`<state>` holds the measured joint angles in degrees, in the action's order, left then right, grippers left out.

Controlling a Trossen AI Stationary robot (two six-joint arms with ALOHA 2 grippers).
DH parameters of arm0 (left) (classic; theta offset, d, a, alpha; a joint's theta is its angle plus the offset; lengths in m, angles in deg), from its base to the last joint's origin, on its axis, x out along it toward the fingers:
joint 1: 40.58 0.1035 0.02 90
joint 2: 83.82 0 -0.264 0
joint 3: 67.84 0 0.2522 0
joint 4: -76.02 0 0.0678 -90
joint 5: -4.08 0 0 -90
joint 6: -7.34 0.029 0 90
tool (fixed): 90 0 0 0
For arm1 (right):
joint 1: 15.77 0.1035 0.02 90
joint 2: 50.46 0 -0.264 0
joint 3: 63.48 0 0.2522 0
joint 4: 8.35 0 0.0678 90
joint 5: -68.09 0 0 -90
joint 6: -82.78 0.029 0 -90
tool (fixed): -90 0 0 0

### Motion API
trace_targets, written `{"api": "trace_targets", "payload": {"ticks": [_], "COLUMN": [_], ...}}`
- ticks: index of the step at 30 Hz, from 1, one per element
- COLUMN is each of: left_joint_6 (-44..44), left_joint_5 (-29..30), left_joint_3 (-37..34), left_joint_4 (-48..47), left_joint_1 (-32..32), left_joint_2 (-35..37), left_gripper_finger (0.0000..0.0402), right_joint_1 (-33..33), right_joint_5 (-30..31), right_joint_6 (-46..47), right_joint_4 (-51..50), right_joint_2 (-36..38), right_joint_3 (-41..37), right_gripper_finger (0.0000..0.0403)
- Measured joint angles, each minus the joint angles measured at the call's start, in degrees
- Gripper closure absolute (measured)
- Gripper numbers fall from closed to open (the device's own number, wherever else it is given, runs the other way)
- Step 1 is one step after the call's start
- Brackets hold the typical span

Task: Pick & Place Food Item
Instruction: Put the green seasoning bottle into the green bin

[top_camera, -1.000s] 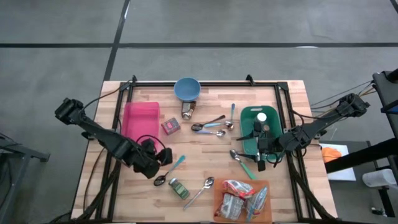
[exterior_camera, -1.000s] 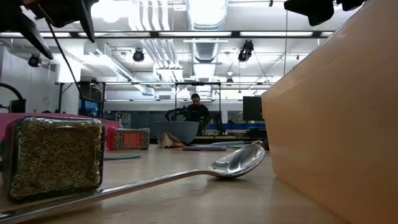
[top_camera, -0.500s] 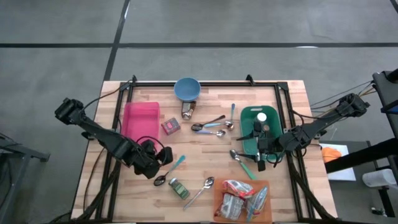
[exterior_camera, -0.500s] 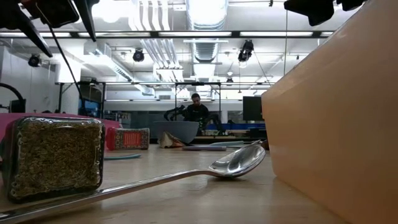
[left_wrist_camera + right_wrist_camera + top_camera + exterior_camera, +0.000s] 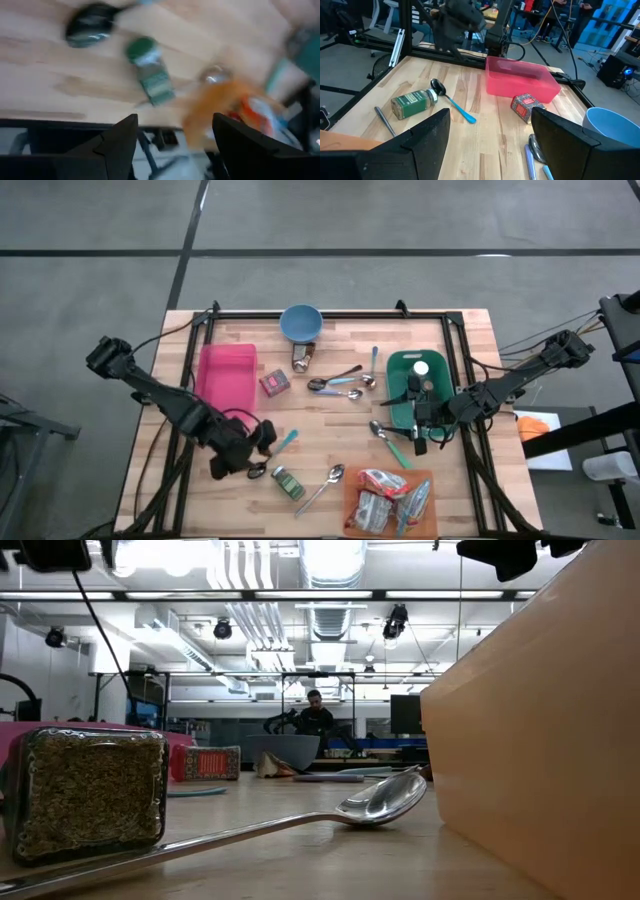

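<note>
A green-lidded spice jar [image 5: 288, 482] lies on its side near the table's front edge, also seen as the green jar [image 5: 150, 75] in the left wrist view. My left gripper [image 5: 252, 454] hangs above and just left of it, open and empty, above the bowl of a blue-handled spoon [image 5: 270, 455]. Several snack packets [image 5: 388, 498] lie in an orange tray [image 5: 352, 502] at the front right. A small red box [image 5: 274, 383] rests beside the pink container [image 5: 225, 375]. My right gripper [image 5: 410, 418] waits open over the green tray [image 5: 432, 360].
A blue bowl [image 5: 300, 323] and a small packet [image 5: 302, 357] sit at the far middle. Several spoons [image 5: 340, 380] lie mid-table, another spoon [image 5: 325, 485] near the front. In the low view the orange tray's wall [image 5: 540, 740] fills the right side. Black rails [image 5: 330, 315] frame the table.
My left gripper has rolled about its own axis and tipped up a little while staying nearly in place above the spoon and jar; its fingers have swung almost out of the low view's top left corner. It stays open. Nothing on the table has moved.
</note>
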<state>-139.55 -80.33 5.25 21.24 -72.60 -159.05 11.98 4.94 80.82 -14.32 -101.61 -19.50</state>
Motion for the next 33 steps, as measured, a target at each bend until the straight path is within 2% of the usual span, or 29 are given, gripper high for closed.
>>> {"api": "trace_targets", "payload": {"ticks": [3, 6, 11, 13, 15, 18, 25, 28, 33], "left_joint_6": [1.8, 1.9, 2.1, 2.1, 0.8, -5.0, -22.6, -23.9, -21.3], "left_joint_5": [4.0, 3.7, -0.5, 1.5, 4.1, 5.8, 3.2, 1.2, -5.8], "left_joint_3": [-3.1, -10.2, -30.2, -36.4, -39.7, -41.5, -40.5, -38.9, -37.8], "left_joint_4": [7.0, 17.2, 53.9, 66.8, 73.0, 73.6, 71.8, 69.9, 66.5], "left_joint_1": [1.3, 3.1, 6.6, 6.7, 6.7, 6.8, 6.4, 6.6, 6.6], "left_joint_2": [2.4, 5.1, 7.2, 6.6, 5.9, 5.8, 5.8, 5.8, 5.8], "left_gripper_finger": [0.0144, 0.0144, 0.0144, 0.0144, 0.0144, 0.0144, 0.0144, 0.0144, 0.0144], "right_joint_1": [0.0, 0.0, 0.0, 0.0, 0.0, 0.0, 0.0, 0.0, 0.0], "right_joint_5": [0.0, 0.0, 0.0, 0.0, 0.0, 0.0, 0.0, 0.0, 0.0], "right_joint_6": [0.0, 0.0, 0.0, 0.0, 0.0, 0.0, 0.0, 0.0, 0.0], "right_joint_4": [0.0, 0.0, 0.0, 0.0, 0.0, 0.0, 0.0, 0.0, 0.0], "right_joint_2": [0.0, 0.0, 0.0, 0.0, 0.0, 0.0, 0.0, 0.0, 0.0], "right_joint_3": [0.0, 0.0, 0.0, 0.0, 0.0, 0.0, 0.0, 0.0, 0.0], "right_gripper_finger": [0.0126, 0.0126, 0.0126, 0.0126, 0.0126, 0.0126, 0.0126, 0.0126, 0.0126]}}
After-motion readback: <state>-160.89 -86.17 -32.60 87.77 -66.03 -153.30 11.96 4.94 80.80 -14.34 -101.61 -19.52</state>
